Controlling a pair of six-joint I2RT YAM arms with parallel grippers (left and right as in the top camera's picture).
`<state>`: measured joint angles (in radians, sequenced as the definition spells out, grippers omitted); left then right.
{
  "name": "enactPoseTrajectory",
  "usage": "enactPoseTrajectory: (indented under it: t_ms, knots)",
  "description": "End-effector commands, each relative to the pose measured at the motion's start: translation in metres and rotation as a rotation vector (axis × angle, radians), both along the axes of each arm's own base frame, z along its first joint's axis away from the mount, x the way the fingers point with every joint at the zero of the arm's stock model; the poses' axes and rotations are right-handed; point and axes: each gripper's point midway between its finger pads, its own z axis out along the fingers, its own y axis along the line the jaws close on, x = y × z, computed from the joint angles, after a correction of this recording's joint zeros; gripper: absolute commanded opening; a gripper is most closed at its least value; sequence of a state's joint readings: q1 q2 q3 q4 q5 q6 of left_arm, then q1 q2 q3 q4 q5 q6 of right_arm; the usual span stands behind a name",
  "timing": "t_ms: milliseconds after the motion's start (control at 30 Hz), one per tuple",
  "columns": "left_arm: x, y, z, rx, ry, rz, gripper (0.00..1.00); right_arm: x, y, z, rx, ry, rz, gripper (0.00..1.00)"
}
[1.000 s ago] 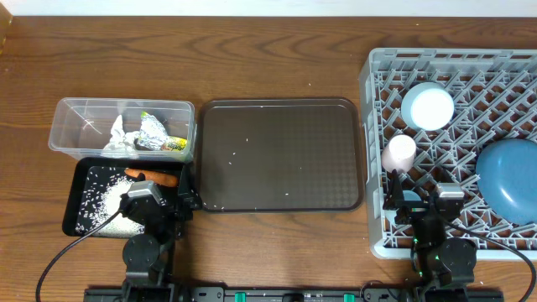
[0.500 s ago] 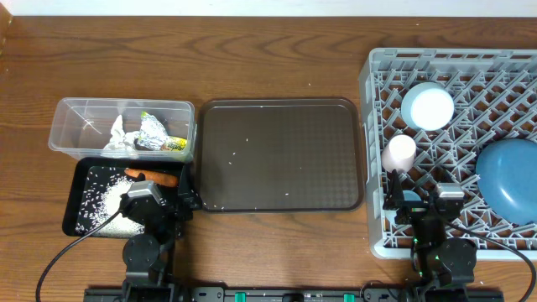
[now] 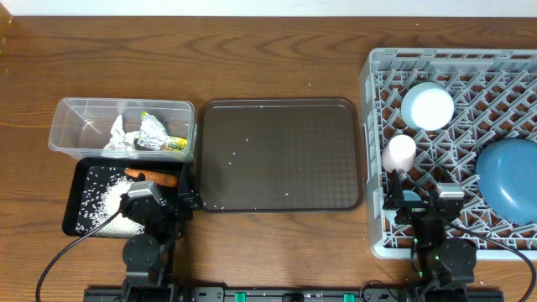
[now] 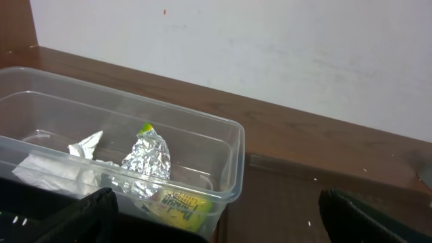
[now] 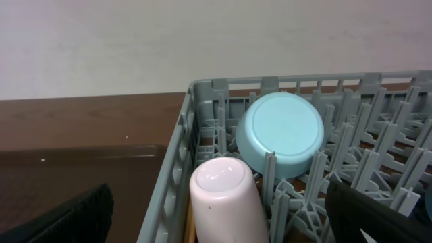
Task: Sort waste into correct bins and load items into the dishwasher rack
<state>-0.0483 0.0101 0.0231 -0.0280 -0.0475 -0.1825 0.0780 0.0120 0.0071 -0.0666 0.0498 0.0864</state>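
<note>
The clear tub (image 3: 84,126) holds the white tissue (image 3: 117,134), the silver foil (image 3: 153,129) and the yellow-green wrapper (image 3: 174,144); they also show in the left wrist view, foil (image 4: 150,156), wrapper (image 4: 181,202). The black tray (image 3: 74,186) holds rice (image 3: 105,201) and the carrot (image 3: 152,175). The grey rack (image 3: 503,67) holds the light blue cup (image 3: 427,106), the pinkish-white cup (image 3: 398,153) and the blue plate (image 3: 508,174). My left gripper (image 3: 161,201) is open and empty over the black tray. My right gripper (image 3: 417,204) is open and empty in front of the pinkish cup (image 5: 223,196). The white bowl and the chopsticks are not seen.
The brown serving tray (image 3: 281,155) lies between the bins and the rack, with a few rice grains on it. Bare wooden table (image 3: 252,59) lies beyond. The rack wall (image 5: 172,169) stands left of the cups.
</note>
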Motion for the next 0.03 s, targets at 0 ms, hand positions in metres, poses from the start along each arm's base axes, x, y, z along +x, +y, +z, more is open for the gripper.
enactPoseTrajectory:
  t_ms: [0]
  knots:
    - [-0.0008, 0.0006, -0.0176, 0.012, 0.053, 0.0, 0.98, -0.0002, -0.0058, 0.0001, -0.014, -0.003, -0.027, 0.99]
